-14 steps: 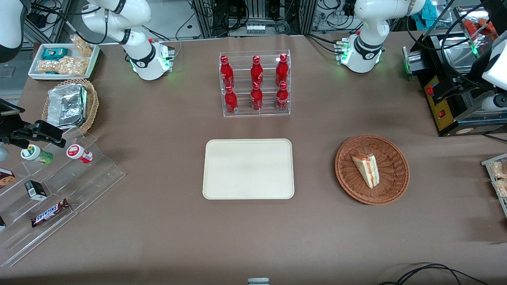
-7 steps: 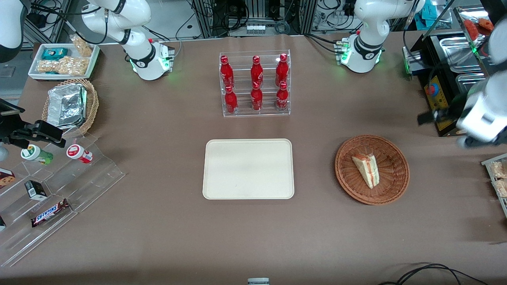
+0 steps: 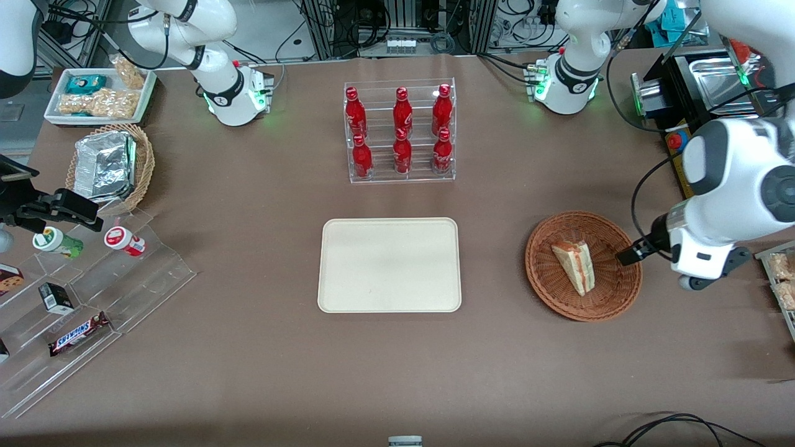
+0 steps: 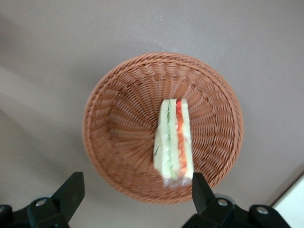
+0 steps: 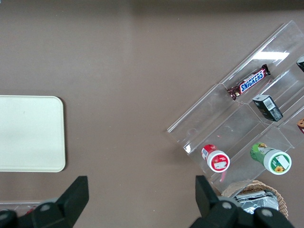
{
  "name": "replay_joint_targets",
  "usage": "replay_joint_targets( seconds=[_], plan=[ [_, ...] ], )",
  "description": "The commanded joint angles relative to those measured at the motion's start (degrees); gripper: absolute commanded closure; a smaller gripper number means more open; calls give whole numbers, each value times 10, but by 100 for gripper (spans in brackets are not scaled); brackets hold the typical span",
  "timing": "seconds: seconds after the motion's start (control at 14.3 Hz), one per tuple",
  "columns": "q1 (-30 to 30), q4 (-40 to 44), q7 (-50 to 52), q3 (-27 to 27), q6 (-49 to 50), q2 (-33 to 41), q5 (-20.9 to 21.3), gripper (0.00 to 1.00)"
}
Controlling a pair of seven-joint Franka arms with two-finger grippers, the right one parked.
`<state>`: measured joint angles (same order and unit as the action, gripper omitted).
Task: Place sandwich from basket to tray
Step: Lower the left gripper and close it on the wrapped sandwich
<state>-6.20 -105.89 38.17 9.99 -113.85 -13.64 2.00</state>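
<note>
The sandwich (image 3: 574,267), a white bread wedge with red and green filling, lies in the round reddish-brown basket (image 3: 612,292). The cream tray (image 3: 389,265) sits bare at mid-table, beside the basket toward the parked arm's end. My left gripper (image 3: 630,254) hovers above the basket's rim on the working arm's side. In the left wrist view the gripper (image 4: 135,190) is open, its black fingers (image 4: 71,192) spread wide, with nothing between them. The sandwich (image 4: 174,140) and basket (image 4: 123,118) lie below it. The right wrist view shows a corner of the tray (image 5: 28,133).
An acrylic rack of red bottles (image 3: 400,133) stands farther from the camera than the tray. A black machine (image 3: 702,155) and a snack container (image 3: 779,279) flank the working arm. Acrylic display steps (image 3: 93,292) and a foil-filled tan basket (image 3: 112,164) sit toward the parked arm's end.
My left arm has swung in from the working arm's end of the table and come down over the basket's rim. The sandwich, basket and tray have not moved.
</note>
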Motion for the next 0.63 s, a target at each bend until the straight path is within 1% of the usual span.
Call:
replay_joint_targets(
  seconds=[0.0, 0.07, 0.35, 0.56],
  plan=[
    [21, -91, 56, -1, -104, 15, -3, 0],
    [23, -112, 61, -1, -136, 16, -4, 0],
    [51, -132, 60, -1, -155, -4, -1, 0],
    [72, -157, 59, -1, -207, -24, -1, 0]
  ],
)
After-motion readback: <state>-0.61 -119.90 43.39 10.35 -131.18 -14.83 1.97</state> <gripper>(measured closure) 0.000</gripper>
